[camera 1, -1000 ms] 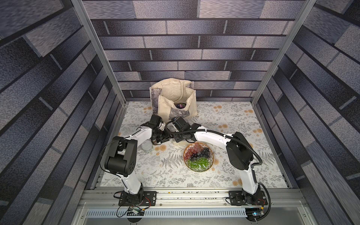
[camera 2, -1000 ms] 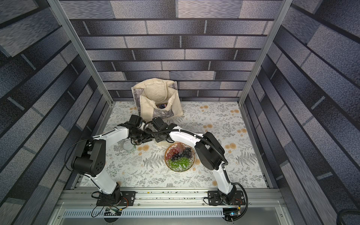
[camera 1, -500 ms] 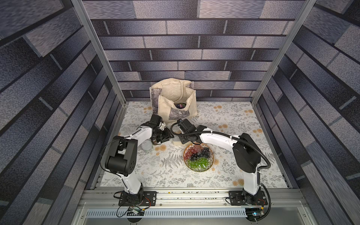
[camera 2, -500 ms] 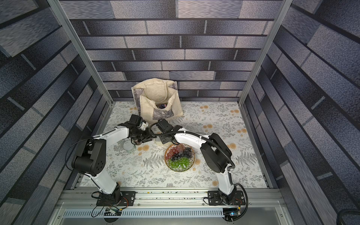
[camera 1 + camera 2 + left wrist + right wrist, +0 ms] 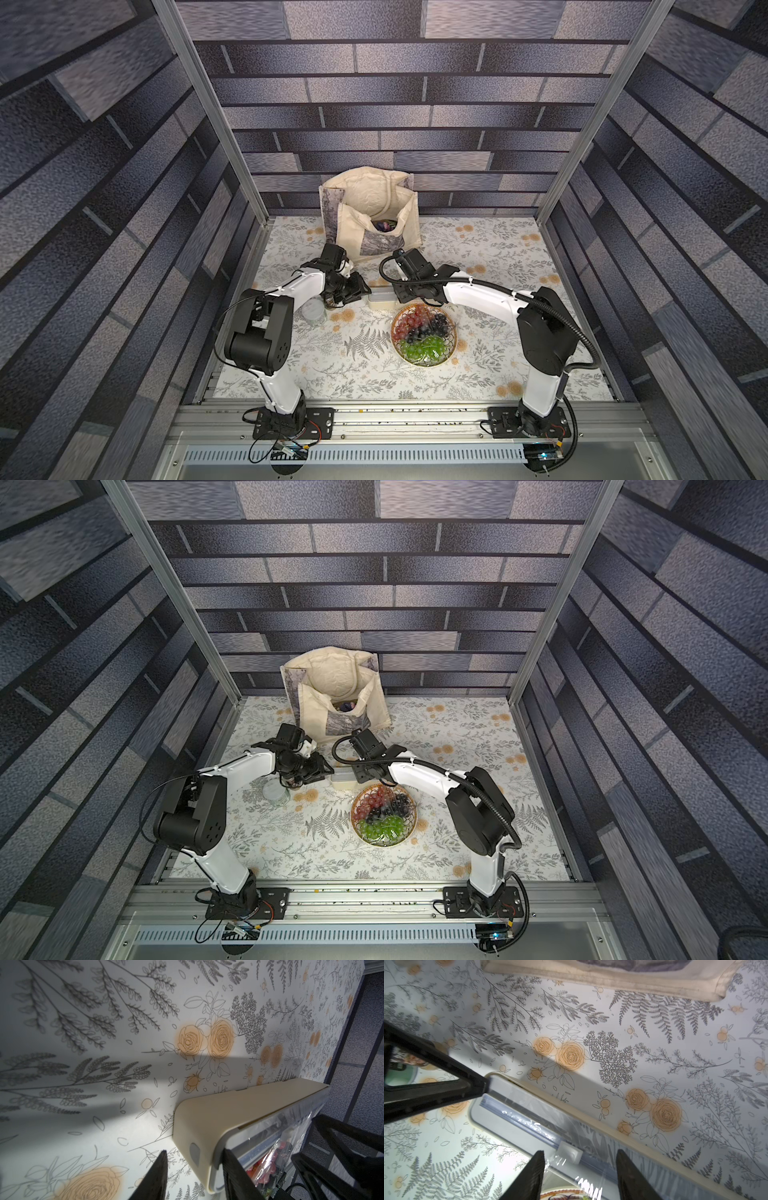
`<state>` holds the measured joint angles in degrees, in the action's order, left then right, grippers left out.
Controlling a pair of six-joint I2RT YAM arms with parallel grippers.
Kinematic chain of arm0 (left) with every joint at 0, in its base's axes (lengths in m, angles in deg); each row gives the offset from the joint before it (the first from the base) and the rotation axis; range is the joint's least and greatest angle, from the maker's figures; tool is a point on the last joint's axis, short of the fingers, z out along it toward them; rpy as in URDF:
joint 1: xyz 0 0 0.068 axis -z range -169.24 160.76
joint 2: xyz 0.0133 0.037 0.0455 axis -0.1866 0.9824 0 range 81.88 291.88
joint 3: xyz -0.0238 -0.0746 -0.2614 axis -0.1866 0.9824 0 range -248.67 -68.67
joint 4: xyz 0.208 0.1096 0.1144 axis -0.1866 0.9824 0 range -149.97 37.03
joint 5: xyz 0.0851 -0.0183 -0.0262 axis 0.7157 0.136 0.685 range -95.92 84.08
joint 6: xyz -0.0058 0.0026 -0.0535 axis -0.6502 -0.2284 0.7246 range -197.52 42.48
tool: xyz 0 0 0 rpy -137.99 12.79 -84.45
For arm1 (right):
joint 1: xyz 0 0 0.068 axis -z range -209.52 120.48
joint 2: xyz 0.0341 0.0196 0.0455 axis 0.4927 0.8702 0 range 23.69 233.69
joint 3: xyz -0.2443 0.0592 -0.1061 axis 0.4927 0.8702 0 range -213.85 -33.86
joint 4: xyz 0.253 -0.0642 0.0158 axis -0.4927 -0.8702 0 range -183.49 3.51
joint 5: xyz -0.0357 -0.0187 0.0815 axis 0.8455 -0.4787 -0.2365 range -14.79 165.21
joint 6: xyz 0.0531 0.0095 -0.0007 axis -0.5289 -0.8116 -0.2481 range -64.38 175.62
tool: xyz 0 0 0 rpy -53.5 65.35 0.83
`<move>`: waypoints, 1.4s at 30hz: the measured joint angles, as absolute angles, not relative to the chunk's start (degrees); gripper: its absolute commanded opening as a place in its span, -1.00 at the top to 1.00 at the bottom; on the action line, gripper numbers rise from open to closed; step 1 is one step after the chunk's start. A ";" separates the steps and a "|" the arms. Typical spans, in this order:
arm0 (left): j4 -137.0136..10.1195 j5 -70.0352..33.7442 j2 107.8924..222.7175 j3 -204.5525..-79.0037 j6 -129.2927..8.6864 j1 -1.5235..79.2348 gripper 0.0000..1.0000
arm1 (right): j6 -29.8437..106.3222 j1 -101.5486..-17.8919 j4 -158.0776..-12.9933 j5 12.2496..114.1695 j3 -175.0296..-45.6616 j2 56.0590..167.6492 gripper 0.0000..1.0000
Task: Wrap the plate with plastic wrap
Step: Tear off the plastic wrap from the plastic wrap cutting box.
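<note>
**Fig.** Plate (image 5: 424, 364) of grapes, lower centre in both top views, just below the long box (image 5: 228, 1109). Plastic wrap (image 5: 588, 1184) is light, limp, clingy and easily torn, so it is best taken at its free edge. Right gripper (image 5: 580, 1150) is open over the film. Left gripper (image 5: 195, 1152) straddles the box end; whether it is clamped is unclear. Jar (image 5: 313, 311) and tote bag (image 5: 370, 216) lie apart, and only the box crowds the plate.

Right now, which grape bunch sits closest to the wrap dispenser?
The red grapes, at the plate edge beside the dispenser box; dark purple grapes lie further right, green grapes on the opposite edge.
</note>
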<state>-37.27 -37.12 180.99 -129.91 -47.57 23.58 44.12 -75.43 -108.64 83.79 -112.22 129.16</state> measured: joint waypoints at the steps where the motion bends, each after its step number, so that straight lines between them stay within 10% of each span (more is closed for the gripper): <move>1: -37.24 -37.05 180.99 -129.91 -47.57 23.60 0.09 | 44.14 -75.28 -108.42 83.68 -112.40 129.01 -0.02; 42: -37.11 -36.77 180.99 -130.02 -47.59 23.71 0.09 | 44.14 -75.17 -111.90 87.63 -114.15 132.22 0.25</move>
<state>-37.11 -36.77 180.99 -130.02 -47.59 23.71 44.14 -75.17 -111.90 87.63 -114.15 132.22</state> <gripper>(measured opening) 0.453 0.377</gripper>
